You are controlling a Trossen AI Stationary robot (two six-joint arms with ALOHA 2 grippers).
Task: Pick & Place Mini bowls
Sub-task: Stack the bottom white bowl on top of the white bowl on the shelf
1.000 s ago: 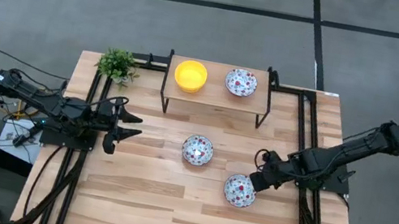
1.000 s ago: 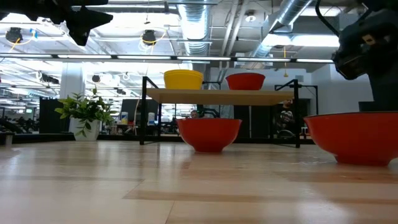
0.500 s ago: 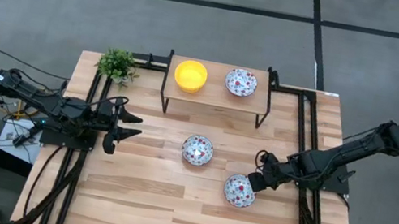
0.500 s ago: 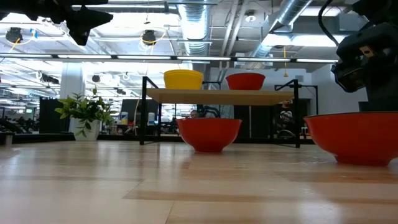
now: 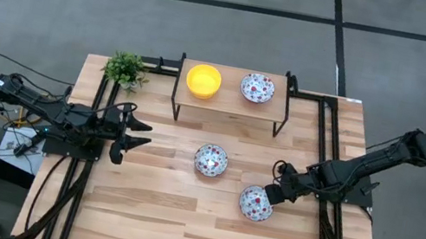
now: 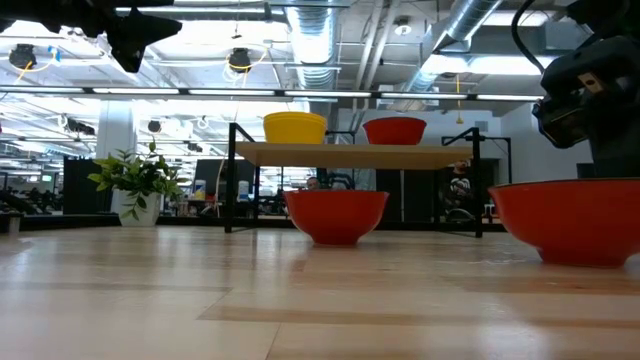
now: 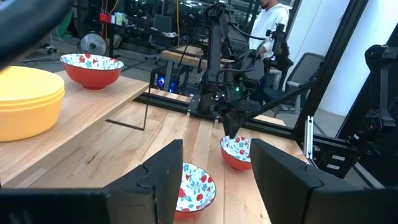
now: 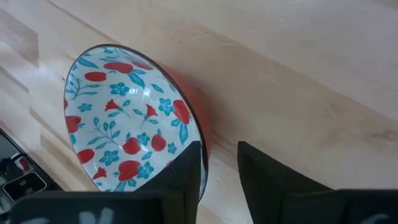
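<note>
Two white floral mini bowls stand on the table on their bases: one mid-table (image 5: 211, 160), one nearer the right (image 5: 255, 203) (image 8: 124, 118). On the shelf (image 5: 232, 103) sit a yellow bowl (image 5: 203, 81) and a third floral bowl (image 5: 257, 88). My right gripper (image 5: 273, 193) (image 8: 219, 165) is open at the right-hand bowl's rim, with one finger (image 8: 186, 171) over the inside and the other (image 8: 261, 171) outside. My left gripper (image 5: 137, 134) (image 7: 214, 162) hovers open over the table's left part. My right gripper comes at the floral bowl's right-hand rim (image 8: 198, 140) slanting down from the table's right, its fingers on either side of the wall. The bowl rests on the table (image 6: 572, 220). Whether either finger touches the rim, I cannot tell.
A small green plant (image 5: 124, 69) stands at the far left corner. The shelf's black frame legs (image 5: 179, 87) rise at the table's far middle. Bare wood lies along the near edge (image 5: 175, 236). A person (image 7: 273, 25) stands in the room beyond the table.
The right gripper has dipped slightly toward the floral bowl's rim, as the low view shows. Bowls and left arm have kept still.
</note>
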